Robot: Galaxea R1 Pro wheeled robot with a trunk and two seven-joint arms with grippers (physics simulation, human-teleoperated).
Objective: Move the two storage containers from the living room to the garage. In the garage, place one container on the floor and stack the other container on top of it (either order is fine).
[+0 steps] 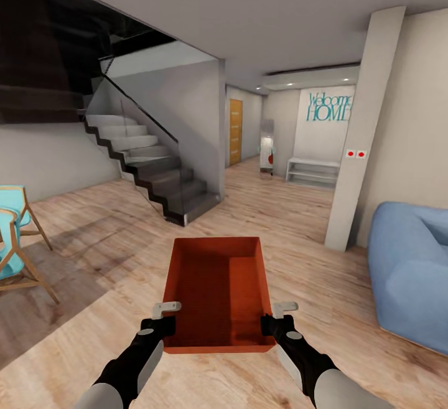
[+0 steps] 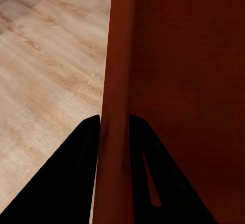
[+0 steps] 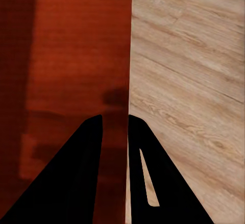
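At the bottom of the head view we see two arms. Each forearm is pale grey and smooth at the lower edge of the frame, then it becomes matte black toward the wrist. On the left wrist there is a small grey round cap. The left hand (image 1: 167,308) and the right hand (image 1: 285,307) each end in a light grey, flat bracket-like part. In the wrist views, the fingers (image 2: 69,178) are plain black wedges that become narrow to the tip. One finger (image 3: 153,173) has a long thin slot through it.
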